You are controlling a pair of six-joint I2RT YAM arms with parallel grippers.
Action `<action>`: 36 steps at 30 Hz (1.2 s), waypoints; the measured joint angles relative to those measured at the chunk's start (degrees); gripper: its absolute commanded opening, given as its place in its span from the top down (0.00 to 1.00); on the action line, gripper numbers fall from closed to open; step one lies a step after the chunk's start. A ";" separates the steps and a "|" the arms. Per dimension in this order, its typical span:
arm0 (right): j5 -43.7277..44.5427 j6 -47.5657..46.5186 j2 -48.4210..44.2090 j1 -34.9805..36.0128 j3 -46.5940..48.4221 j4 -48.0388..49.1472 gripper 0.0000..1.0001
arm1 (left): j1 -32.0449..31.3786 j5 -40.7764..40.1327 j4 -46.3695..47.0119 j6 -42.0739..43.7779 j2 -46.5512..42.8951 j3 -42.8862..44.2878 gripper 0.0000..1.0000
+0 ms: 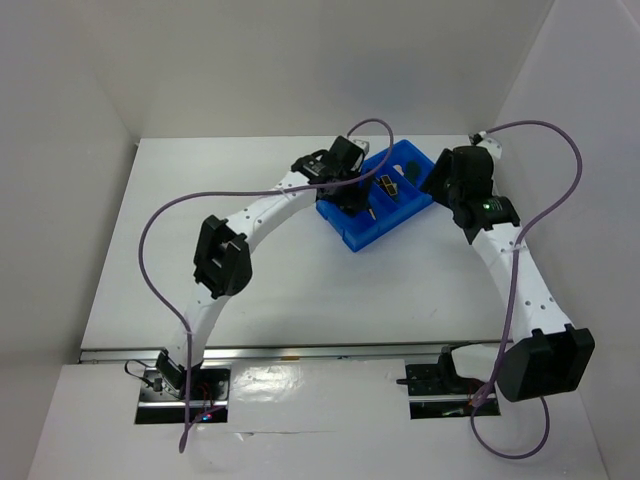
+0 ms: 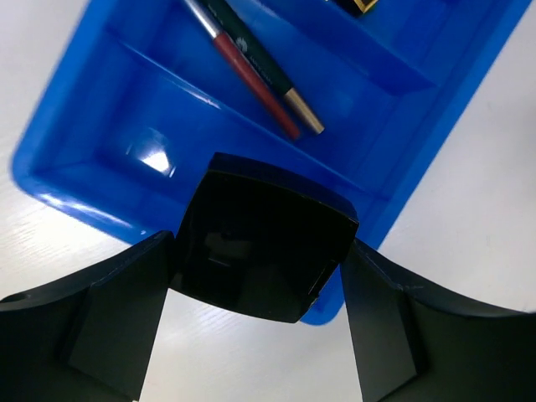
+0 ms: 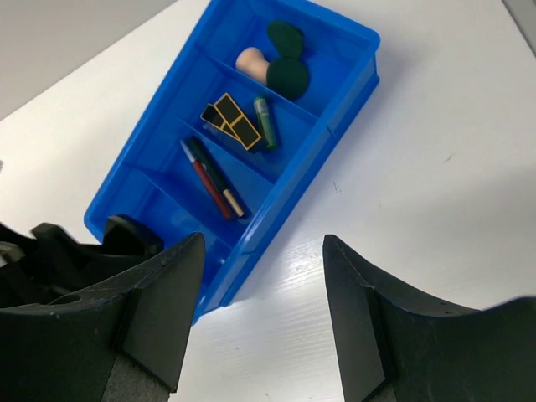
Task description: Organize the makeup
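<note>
My left gripper (image 2: 258, 280) is shut on the black square compact (image 2: 261, 243), holding it by two opposite sides over the near end compartment of the blue divided tray (image 2: 109, 134). Two thin pencils (image 2: 255, 75) lie in the compartment beyond it. In the right wrist view the tray (image 3: 343, 100) also holds gold-black lipsticks (image 3: 230, 121), a green tube (image 3: 265, 123), a beige sponge (image 3: 251, 60) and dark green sponges (image 3: 286, 75). My right gripper (image 3: 264, 289) hangs open over bare table beside the tray's long side, with nothing between its fingers.
The tray (image 1: 360, 237) sits slanted at the back middle of the white table, between both arms. My left gripper (image 1: 352, 195) is over its left end, my right gripper (image 1: 440, 180) at its right. White walls enclose the table on three sides.
</note>
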 measured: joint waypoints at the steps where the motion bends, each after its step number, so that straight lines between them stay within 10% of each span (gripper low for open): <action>1: -0.52 0.00 -0.02 -0.52 -0.33 0.00 0.34 | -0.11 0.07 -0.09 0.04 0.83 0.04 0.58; 24: -7.96 -0.04 -0.04 -5.57 -3.06 0.15 0.34 | -1.64 -2.51 2.73 3.50 8.68 2.03 0.38; 30: -8.72 -0.04 -0.04 -6.05 -3.06 0.15 0.34 | -1.75 -2.23 2.64 4.33 8.83 2.10 0.09; 36: -9.20 -0.04 -0.04 -6.10 -3.06 0.15 0.34 | -1.75 -1.40 2.54 4.55 8.59 2.10 0.01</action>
